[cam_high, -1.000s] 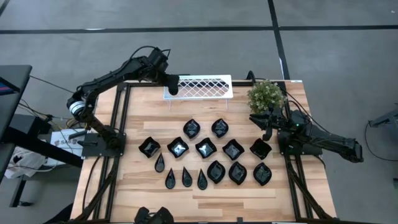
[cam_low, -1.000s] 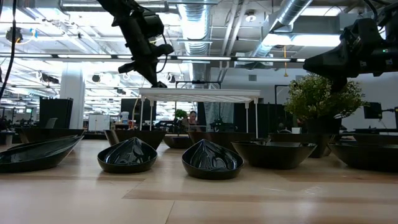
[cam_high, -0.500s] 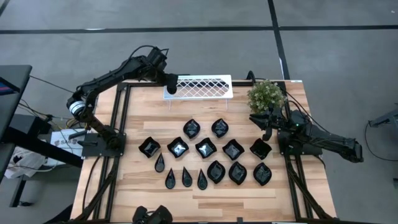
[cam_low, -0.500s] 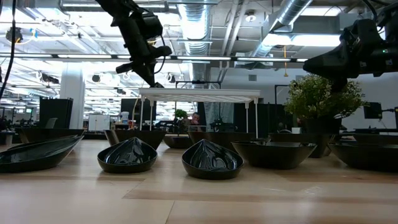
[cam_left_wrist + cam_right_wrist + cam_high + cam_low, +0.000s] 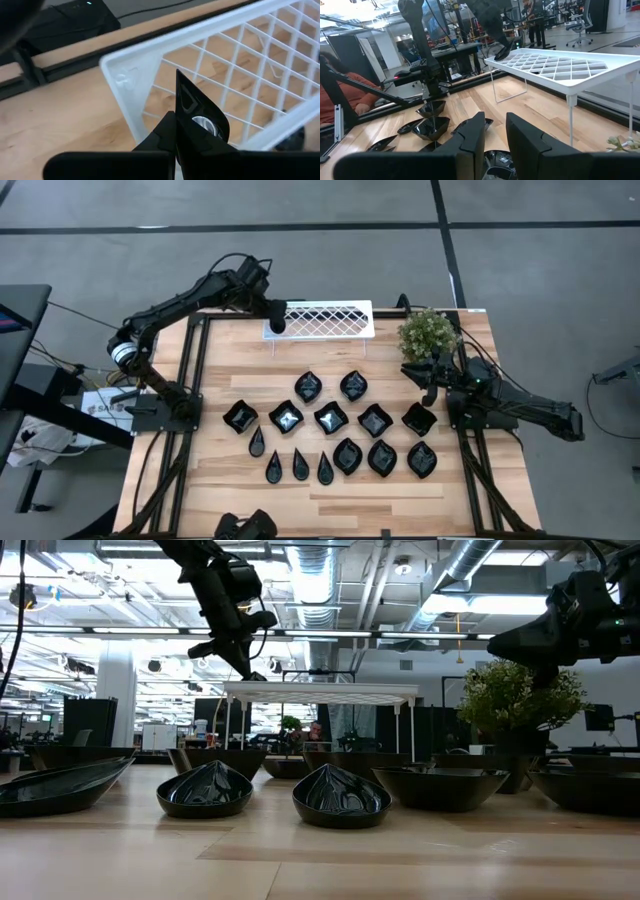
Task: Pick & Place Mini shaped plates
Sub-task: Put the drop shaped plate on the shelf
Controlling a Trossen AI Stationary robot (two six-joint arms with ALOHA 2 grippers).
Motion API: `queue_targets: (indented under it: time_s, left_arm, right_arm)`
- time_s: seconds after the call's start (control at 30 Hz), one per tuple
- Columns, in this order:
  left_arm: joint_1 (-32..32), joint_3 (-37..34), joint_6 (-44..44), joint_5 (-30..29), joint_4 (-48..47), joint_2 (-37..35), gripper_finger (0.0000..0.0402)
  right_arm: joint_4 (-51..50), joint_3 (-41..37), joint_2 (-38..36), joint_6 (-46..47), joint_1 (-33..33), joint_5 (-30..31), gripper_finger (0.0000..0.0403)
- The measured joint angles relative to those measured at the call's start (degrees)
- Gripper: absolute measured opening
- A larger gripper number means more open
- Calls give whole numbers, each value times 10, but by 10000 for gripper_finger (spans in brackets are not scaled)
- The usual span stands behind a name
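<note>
Several glossy black mini shaped plates [image 5: 331,418] rest on their bases on the wooden table, spread in rows across its middle; the low view shows them close up [image 5: 340,798]. My left gripper [image 5: 277,326] is shut on a black mini shaped plate and points steeply down over the left end of the white lattice tray [image 5: 320,318]. Its tips [image 5: 178,75] hang over the lattice just inside that end's rim, and the low view shows a small gap above the tray top [image 5: 320,692]. My right gripper [image 5: 495,122] is level and open at the table's right side, beside the potted plant [image 5: 428,332], holding nothing.
The tray stands on thin legs at the table's far edge. The green plant sits at the far right corner, close to my right arm. Bare wood lies between the tray and the plate rows and along the near edge. Black frame rails run along both table sides.
</note>
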Motion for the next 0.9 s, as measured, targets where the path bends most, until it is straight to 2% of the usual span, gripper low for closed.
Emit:
queue_targets:
  time_s: [0.2, 0.9]
  left_arm:
    - [0, 0, -1, 4, -25, 0, 4]
    - [0, 0, 4, -2, -13, 0, 6]
  right_arm:
    - [0, 0, 0, 0, 0, 0, 74]
    - [0, 0, 0, 0, 0, 0, 74]
